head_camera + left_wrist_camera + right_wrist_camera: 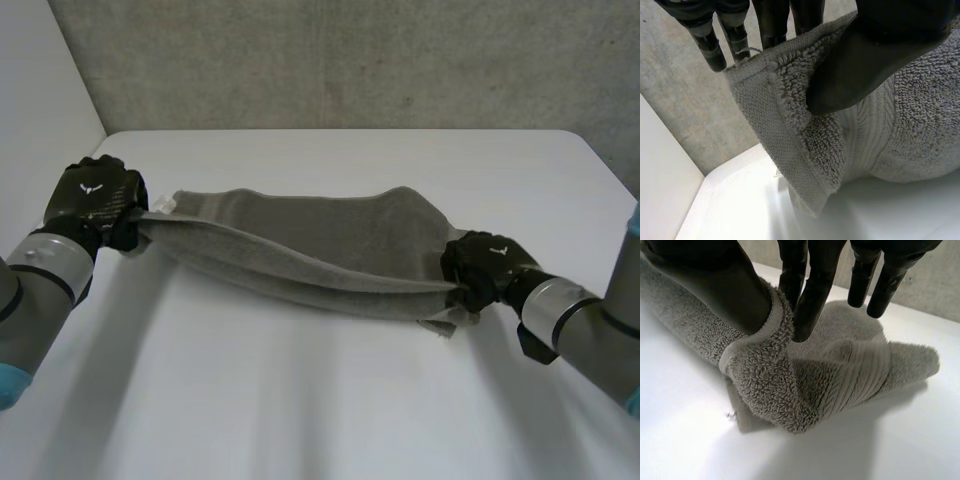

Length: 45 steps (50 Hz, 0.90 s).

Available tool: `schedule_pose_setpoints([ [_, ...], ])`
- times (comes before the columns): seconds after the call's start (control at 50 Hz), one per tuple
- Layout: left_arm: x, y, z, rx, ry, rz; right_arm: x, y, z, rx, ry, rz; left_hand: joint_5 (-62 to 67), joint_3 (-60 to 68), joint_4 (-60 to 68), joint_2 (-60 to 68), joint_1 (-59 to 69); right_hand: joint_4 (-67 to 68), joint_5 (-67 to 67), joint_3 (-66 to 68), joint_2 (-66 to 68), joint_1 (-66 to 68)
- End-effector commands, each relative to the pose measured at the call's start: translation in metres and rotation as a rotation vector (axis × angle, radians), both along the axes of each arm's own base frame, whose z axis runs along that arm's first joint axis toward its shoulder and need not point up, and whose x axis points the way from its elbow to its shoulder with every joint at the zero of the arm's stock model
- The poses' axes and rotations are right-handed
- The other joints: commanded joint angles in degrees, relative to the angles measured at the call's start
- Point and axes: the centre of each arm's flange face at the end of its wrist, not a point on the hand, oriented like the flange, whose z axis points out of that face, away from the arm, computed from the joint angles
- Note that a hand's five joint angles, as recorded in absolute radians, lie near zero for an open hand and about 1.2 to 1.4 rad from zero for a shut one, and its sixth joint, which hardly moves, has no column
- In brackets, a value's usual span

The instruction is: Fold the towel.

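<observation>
Fingers (pixel 771 22) and thumb of the left hand (pixel 95 195) pinch one end of the grey towel (pixel 300 240) at the left of the head view, with that corner lifted off the white surface (pixel 300 400). At centre right, the right hand (pixel 480 265) clamps the opposite end between its thumb and fingers (pixel 812 295), low against the surface. Between them the towel stretches across mid-frame, doubled lengthwise.

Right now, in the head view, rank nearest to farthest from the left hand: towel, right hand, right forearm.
1. Towel: end pinched in the left hand.
2. Right hand: at the towel's other end.
3. Right forearm: beyond that hand.
</observation>
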Motion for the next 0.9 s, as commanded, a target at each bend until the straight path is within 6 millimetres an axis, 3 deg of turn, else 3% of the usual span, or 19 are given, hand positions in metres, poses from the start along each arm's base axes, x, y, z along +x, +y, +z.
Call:
schedule_pose_setpoints([
  [0.02, 0.008, 0.011, 0.010, 0.028, 0.024, -0.039, -0.010, -0.003, 0.043, -0.092, -0.015, -0.006, 3.49, -2.92, -3.36, 4.34, 6.40, -4.37, 4.63, -2.42, 3.93, 5.67],
  [0.08, 0.009, 0.012, 0.010, 0.034, 0.034, -0.047, -0.008, -0.005, 0.057, -0.152, -0.006, 0.006, 3.49, -2.92, -3.36, 4.34, 6.40, -4.37, 4.63, -2.42, 3.93, 5.67],
  [0.16, 0.012, 0.016, 0.005, 0.069, 0.070, -0.046, -0.004, -0.005, 0.056, -0.185, 0.043, 0.035, 3.49, -2.92, -3.36, 4.34, 6.40, -4.37, 4.63, -2.42, 3.93, 5.67],
  [0.28, 0.015, 0.019, -0.006, 0.113, 0.081, -0.040, 0.010, -0.001, 0.020, -0.172, 0.209, 0.108, 3.49, -2.92, -3.36, 4.34, 6.40, -4.37, 3.68, -2.42, 2.98, 4.72],
  [0.36, 0.018, 0.018, -0.008, 0.117, 0.082, -0.027, 0.005, -0.005, 0.000, -0.084, 0.207, 0.013, 3.49, -2.92, -3.36, 4.34, 6.40, -4.37, -18.11, -2.42, -18.81, -17.08],
  [0.42, 0.023, 0.015, -0.008, 0.118, 0.083, -0.009, 0.004, -0.008, -0.005, -0.038, 0.155, -0.039, 3.49, -2.92, -3.36, 4.34, 6.40, -4.37, -19.02, -2.42, -19.73, -17.99],
  [0.6, 0.032, 0.008, -0.004, 0.104, 0.084, 0.016, -0.004, -0.018, 0.001, -0.031, 0.055, -0.122, 3.49, -2.92, -3.36, 4.34, 6.40, -4.37, -22.22, -2.42, -22.92, -21.19],
  [0.74, 0.033, 0.007, -0.001, 0.092, 0.085, 0.021, -0.014, -0.028, 0.009, -0.037, 0.014, -0.180, 3.49, -2.92, -3.36, 4.34, 6.40, -4.37, -38.69, -2.42, -39.40, -37.66],
  [0.82, 0.033, 0.005, 0.007, 0.065, 0.086, 0.023, -0.017, -0.032, 0.020, -0.061, -0.012, -0.196, 3.49, -2.92, -3.36, 4.34, 6.40, -4.37, -36.85, -2.42, -37.56, -35.82],
  [0.9, 0.033, 0.007, 0.011, 0.051, 0.088, 0.022, -0.015, -0.031, 0.028, -0.077, -0.044, -0.185, 3.49, -2.92, -3.36, 4.34, 6.40, -4.37, -24.59, -2.42, -25.29, -23.56],
])
